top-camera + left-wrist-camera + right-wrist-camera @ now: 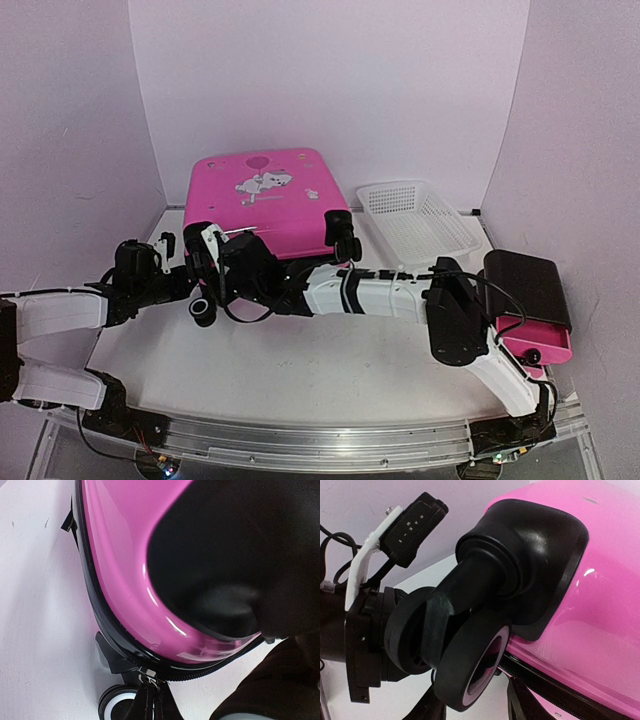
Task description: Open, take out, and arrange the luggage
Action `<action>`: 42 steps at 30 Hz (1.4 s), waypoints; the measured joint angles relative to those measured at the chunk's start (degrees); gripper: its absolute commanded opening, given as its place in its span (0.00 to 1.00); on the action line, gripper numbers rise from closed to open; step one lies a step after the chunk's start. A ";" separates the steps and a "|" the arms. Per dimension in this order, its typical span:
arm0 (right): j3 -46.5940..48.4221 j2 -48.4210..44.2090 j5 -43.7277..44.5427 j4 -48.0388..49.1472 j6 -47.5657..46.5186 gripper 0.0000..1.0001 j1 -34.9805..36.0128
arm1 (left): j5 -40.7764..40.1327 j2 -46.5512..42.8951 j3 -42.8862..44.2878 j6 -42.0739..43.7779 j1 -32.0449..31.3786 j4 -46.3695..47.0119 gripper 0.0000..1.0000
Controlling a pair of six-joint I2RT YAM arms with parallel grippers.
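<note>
A large hot-pink hard-shell suitcase lies flat, lid down and cartoon sticker up, at the back of the white desk. From above, both arms crowd its near left corner and hide it. The left claw is pressed together at the metal zipper slider; the frame edge hides whether it pinches the tab. The right claw is spread, with only its tips showing below a black caster wheel. To the right stand a white mesh basket and a black cabinet with a pink drawer.
</note>
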 measured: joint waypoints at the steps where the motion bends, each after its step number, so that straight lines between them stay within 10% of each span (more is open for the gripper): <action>1: 0.70 0.61 0.70 0.00 -0.17 0.37 0.15 | 0.07 0.00 0.00 -0.02 0.02 0.00 0.00; 9: 5.60 4.31 7.17 0.55 -1.95 0.30 1.79 | 0.20 0.00 0.00 -0.48 0.07 0.00 0.00; 16: 7.17 5.14 12.09 -1.36 -3.34 0.00 2.71 | 0.20 0.00 0.00 -0.72 0.04 0.00 0.00; 42: -2.86 -1.11 0.20 1.36 -4.59 0.00 0.92 | -14.19 0.79 3.43 -2.84 0.22 -7.67 0.00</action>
